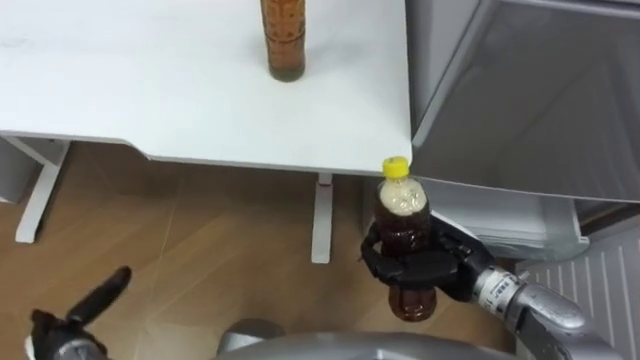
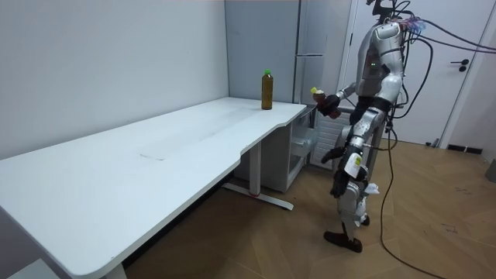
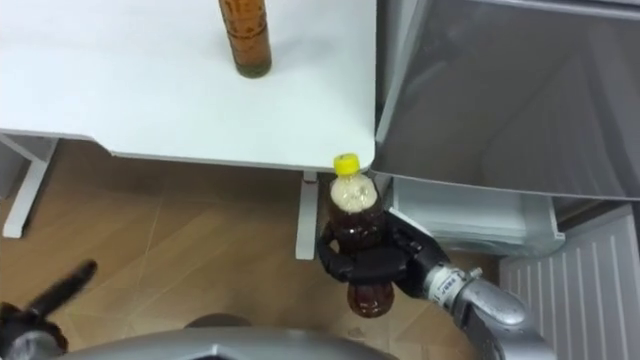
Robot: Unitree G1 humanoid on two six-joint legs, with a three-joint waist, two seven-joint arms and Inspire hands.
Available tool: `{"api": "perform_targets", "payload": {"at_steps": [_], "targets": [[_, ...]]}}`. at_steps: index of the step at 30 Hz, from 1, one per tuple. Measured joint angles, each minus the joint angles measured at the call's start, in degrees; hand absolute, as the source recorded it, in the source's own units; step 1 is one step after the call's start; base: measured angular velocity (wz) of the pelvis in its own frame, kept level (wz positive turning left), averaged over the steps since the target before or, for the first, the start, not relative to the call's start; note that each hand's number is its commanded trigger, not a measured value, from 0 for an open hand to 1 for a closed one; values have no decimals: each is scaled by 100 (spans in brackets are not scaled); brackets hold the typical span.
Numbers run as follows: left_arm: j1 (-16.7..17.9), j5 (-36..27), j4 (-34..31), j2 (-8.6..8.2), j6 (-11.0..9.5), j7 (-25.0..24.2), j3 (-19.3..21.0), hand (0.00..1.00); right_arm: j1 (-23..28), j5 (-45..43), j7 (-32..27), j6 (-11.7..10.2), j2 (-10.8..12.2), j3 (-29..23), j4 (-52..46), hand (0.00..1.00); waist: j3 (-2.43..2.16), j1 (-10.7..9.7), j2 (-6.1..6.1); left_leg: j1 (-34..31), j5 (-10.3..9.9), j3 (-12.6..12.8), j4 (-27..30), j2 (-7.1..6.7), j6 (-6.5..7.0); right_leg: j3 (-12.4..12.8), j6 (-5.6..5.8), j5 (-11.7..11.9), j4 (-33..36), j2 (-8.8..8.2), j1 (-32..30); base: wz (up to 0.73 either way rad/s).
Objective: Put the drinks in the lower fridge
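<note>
Two bottles in play.

Left eye: right hand (image 1: pixel 428 268) has its fingers wrapped round the bottle (image 1: pixel 404 225). It is upright, yellow cap (image 1: pixel 396 167) on top, held just off the table's (image 1: pixel 150 90) near right corner. Second bottle (image 1: pixel 284 40) stands on the table's far side, well apart. Left hand (image 1: pixel 70 315) sits low at near left, fingers straight, carrying nothing. Fridge (image 1: pixel 530 90) is to the right. Its lower compartment (image 1: pixel 490 215) looks open to me, pale interior below the grey front.

Room view: robot stands at the table's end, just beside the fridge, with the bottle held out in front. Left hand hangs at its side.

Right eye: same grasp, fingers round the bottle's lower half.

Step in hand, as I read it: carry the bottle into the lower compartment. I'd hold it upright and swing right, clear of the table corner. I'd bend low before reaching in and loosen the fingers only once the base rests inside. With a grasp this low, the bottle could tip if rushed.
</note>
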Motion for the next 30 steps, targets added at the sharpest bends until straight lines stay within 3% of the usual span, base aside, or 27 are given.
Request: {"api": "perform_targets", "payload": {"at_steps": [6, 9, 11, 15, 20, 28, 30], "targets": [[-176, 709, 1022, -106, 468, -900, -105, 0, -133, 39, 9, 1, 99, -7, 122, 100, 3, -211, -9, -118, -3, -41, 56, 0, 2, -20, 0, 0, 23, 0, -67, 5], [-279, 1259, 1145, -128, 646, -1139, -250, 0, -223, 70, 4, 0, 99, -80, 189, 100, 20, -372, 27, -119, -3, -24, 72, 1, 3, 58, 0, 0, 70, 0, -97, -2], [-358, 1665, 1152, -132, 711, -1316, -316, 0, -251, 68, -12, 0, 125, -173, 210, 100, 7, -403, 23, -149, -2, 45, 79, 2, 3, 85, 0, 0, 80, -1, -157, -14], [-684, 2562, 1165, -141, 808, -1698, -639, 0, -284, 50, -208, -1, 165, -234, 210, 100, -9, -687, 63, -207, -2, 101, 68, 10, 5, 151, 0, 0, 132, 1, -256, -8], [-858, 3183, 1160, -101, 786, -1918, -763, 0, -304, -31, -504, -21, 174, -252, 204, 100, -25, -867, 90, -110, -3, 249, 78, 20, 7, 307, 0, 0, 176, 7, -264, -17], [-1006, 3244, 1155, -134, 654, -2173, -1006, 0, -307, -1084, -1250, -92, 310, -266, -351, 100, -34, -991, 106, -172, -6, 438, 69, 33, 11, 496, 0, 0, 276, 13, -468, -13], [-1075, 3311, 1155, -155, 635, -2184, -1117, 0, -308, -1144, -1515, -204, 378, -264, -364, 100, -32, -1012, 123, -172, -8, 448, 77, 28, 15, 535, 0, 0, 276, 14, -469, 0]]}}
